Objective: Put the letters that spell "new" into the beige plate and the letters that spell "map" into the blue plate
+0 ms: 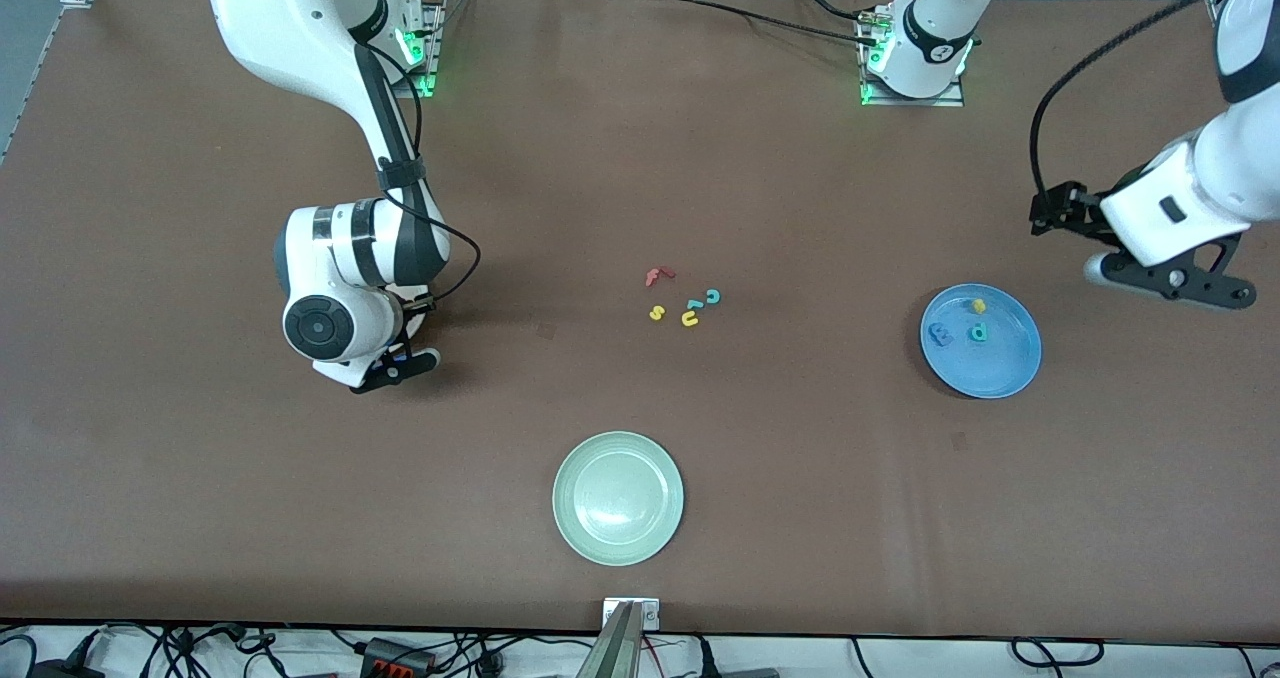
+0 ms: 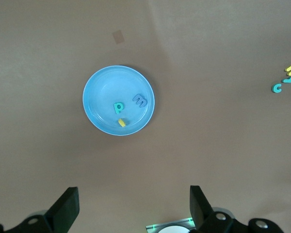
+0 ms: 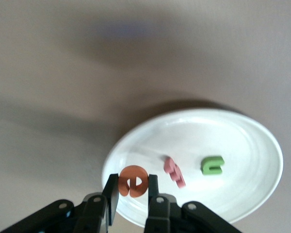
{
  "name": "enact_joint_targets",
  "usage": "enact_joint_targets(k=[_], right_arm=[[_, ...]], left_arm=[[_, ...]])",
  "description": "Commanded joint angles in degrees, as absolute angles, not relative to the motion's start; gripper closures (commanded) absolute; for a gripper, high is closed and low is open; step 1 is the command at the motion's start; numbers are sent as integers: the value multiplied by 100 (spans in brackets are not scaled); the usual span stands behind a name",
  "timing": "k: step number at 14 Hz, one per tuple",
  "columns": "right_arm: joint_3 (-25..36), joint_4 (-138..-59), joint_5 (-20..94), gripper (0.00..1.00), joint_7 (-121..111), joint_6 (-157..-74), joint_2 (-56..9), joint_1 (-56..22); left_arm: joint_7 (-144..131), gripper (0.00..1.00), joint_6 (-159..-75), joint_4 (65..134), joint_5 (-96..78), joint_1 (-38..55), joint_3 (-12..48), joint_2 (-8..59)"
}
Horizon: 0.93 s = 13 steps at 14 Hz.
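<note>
Brown table (image 1: pixel 640 158); right gripper (image 3: pixel 132 196) clenches orange e (image 3: pixel 133 180) above beige plate (image 3: pixel 242 136); left gripper (image 2: pixel 131 206) released.

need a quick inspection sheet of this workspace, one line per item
surface: brown table, bare between items
job's things: blue m, teal p, yellow a in blue plate; pink w, green n in beige plate
clutter: pale green plate; leftover letters mid-table
grippers: right claw shut on orange e over beige plate; left claw open, waits above the table by the blue plate
cables: black cables by bases
surroundings: metal frame parts past the table edges
</note>
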<state>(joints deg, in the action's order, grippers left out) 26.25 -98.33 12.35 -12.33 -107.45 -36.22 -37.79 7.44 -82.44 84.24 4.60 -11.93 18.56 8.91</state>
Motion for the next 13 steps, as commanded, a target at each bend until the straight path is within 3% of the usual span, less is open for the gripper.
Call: enact_joint_targets(k=[1,4,7,10,11,12,13], right_arm=[[2716,-10475,1292,85,-1160,-10846,-3191,-3814],[2838,-10705,1283,83,-1212,-10846,-3015,-3815],[2874,-10696,1292,80,-1222,-10951,-3058,-3814],[2874,-10670,1283,79,-1222,-11179,-3146,-3762],[2874,-10661,1309,69,-1204,-11197,-3173,-3788],[2874,-10652,1327,29,-1152,-11258,-3173,-3779],[2874,-10652,1327,0,-1143,-11372,-3182,-3753]], left_arm=[[993,0,-9077,9717,-234,-310,619,-94],[976,0,-9640,10107,-178,16,413,-421],[906,0,-9606,10326,685,290,413,-694],[870,0,-9598,10319,64,62,431,-651],[844,0,-9632,10301,27,62,431,-607],[835,0,-9650,10275,18,53,431,-580],[826,0,-9659,10257,26,61,431,-580]])
